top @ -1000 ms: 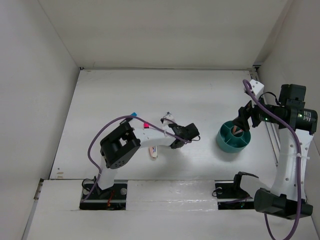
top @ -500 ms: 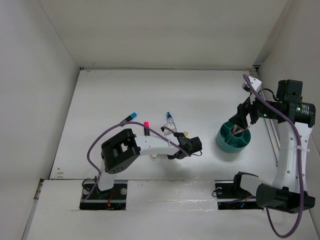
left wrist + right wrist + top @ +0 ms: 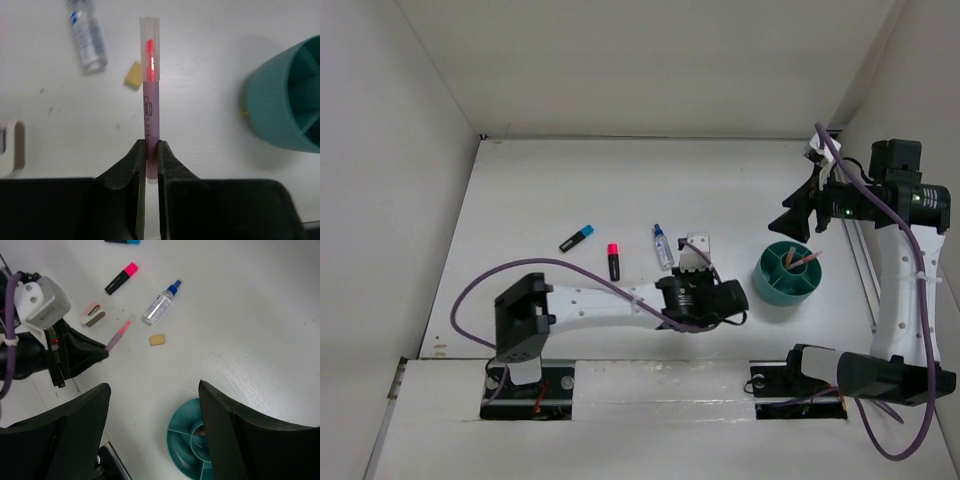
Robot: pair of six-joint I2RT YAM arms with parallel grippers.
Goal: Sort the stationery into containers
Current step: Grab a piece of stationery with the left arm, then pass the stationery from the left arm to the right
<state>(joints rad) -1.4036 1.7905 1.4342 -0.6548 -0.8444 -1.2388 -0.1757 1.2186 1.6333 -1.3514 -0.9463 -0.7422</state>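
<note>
While the cup (image 3: 772,288) holds two pens (image 3: 804,260) leaning inside, the left hand (image 3: 150,150), low over the counter (image 3: 620,190) beside it, pinches a third pen (image 3: 151,95); the right hand (image 3: 152,390) hangs spread above.

A matt white, faintly grained surface is being shown by the table (image 3: 210,45). The cup (image 3: 280,110) is being seen as ribbed teal plastic, the pen (image 3: 151,100) as translucent plastic with a clear cap, the bottle (image 3: 89,40) as clear glossy plastic. The eraser (image 3: 133,81) is being rendered dull and rubbery, the left fingers (image 3: 125,175) as matt black plastic.
</note>
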